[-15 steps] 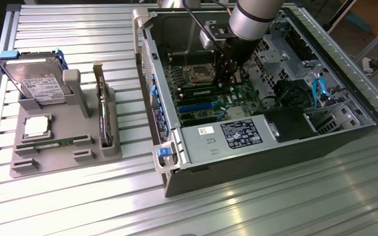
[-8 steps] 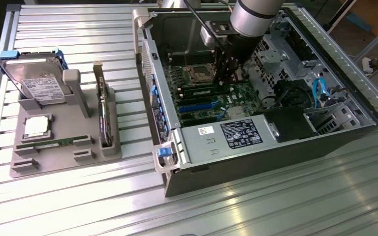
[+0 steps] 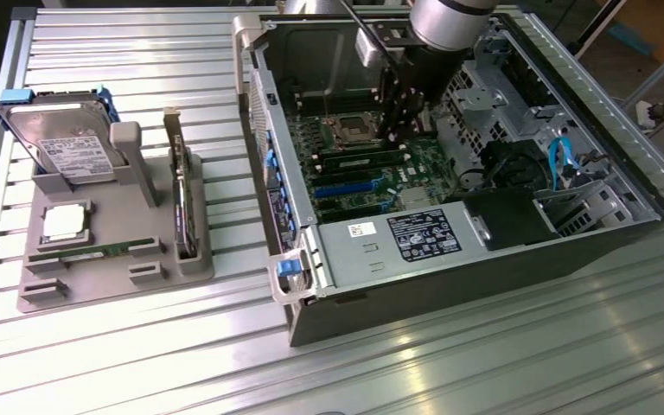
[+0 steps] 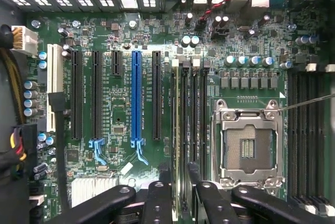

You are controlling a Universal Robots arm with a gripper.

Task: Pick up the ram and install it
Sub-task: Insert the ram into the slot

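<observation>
Currently, ram: green stick, on edge in a memory slot on the motherboard; already picked up and placed there.
On the grey fixture: silver processor chip just behind another green stick; hard drive propped upright at the fixture's far end; dark expansion card on edge along the fixture's side toward the exterior view's right.
Fixture: sits on the slatted metal worktop, at the exterior view's left, just beside the open computer case.
Tool: right at the ram, down inside the case, over the motherboard.
Tool state: jaws part open, nothing gripped, the ram between the fingers.
Tool position: straddles the memory slots, between the blue expansion slot and the processor socket; touching the board or just above it, cannot tell.
Memory slots: long, dark, side by side, pale latches at the ends; any besides the ram's already filled, cannot tell.
Case: side panel off, power supply along the near edge, blue cable toward the exterior view's right.
</observation>
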